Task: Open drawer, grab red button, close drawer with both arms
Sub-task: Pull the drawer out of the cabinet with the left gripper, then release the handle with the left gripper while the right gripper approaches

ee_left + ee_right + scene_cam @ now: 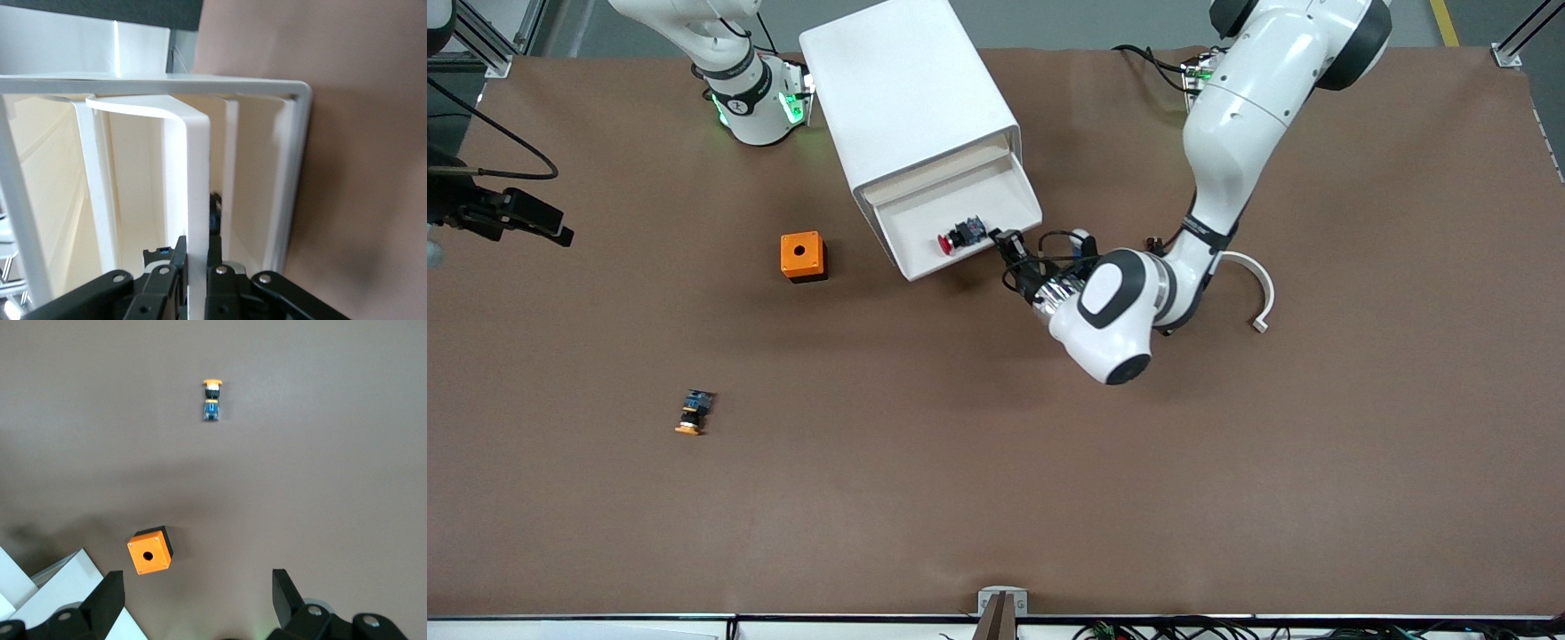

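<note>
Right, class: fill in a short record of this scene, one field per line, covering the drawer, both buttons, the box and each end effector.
drawer: pulled out of the white cabinet, drawer open
red button: red button lies inside the drawer
left end effector: left end effector shut on the drawer handle
right end effector: right end effector open, waiting over the table above the orange box
orange box: orange box on the table beside the cabinet
yellow-capped button: yellow-capped button on the table, nearer to the front camera than the box

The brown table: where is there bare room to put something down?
Bare brown table stretches nearer the front camera than the orange box with a hole, except the orange-capped button. It is crowded where the left gripper clamps the white open drawer holding the red-capped button.
</note>
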